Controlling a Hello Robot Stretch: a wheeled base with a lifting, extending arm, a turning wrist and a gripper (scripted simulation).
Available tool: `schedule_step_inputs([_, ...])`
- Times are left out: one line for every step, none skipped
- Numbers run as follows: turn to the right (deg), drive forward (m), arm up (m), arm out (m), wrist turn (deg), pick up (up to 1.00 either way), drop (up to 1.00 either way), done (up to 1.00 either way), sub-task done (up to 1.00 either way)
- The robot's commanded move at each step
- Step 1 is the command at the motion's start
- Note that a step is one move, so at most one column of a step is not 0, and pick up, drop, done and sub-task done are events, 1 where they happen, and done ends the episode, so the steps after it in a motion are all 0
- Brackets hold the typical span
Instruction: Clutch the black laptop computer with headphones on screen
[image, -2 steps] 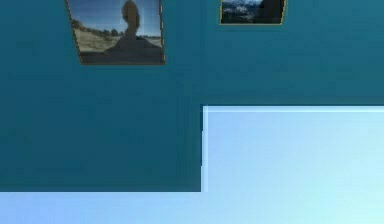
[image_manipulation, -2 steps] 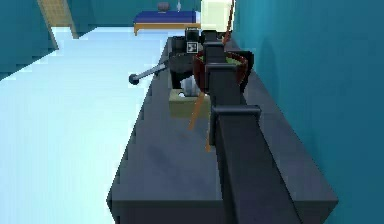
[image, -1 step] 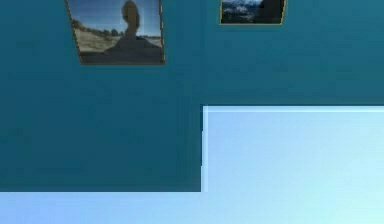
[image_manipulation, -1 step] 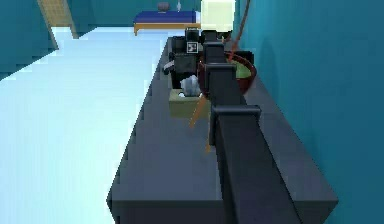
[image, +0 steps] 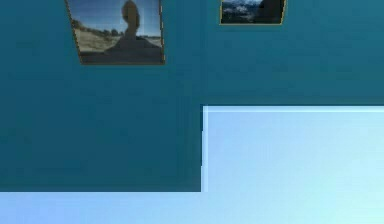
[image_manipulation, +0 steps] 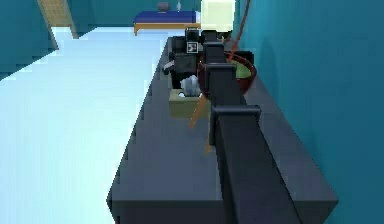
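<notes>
One arm reaches far along the dark table, I judge toward the laptop, likely that black mass left of the red pot. My gripper sits there; its grip and load I cannot tell.

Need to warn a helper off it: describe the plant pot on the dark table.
A long dark table runs along the teal wall. Near its far end, right of the dark arm, stands the plant pot. It alone is round and dark red, green inside, with a thin brown stem rising; its neighbours are tan or black.
</notes>
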Motion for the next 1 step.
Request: schedule_step_inputs([0.0, 0.00, 0.00, 0.00, 0.0, 0.00, 0.00, 1.00, 0.00])
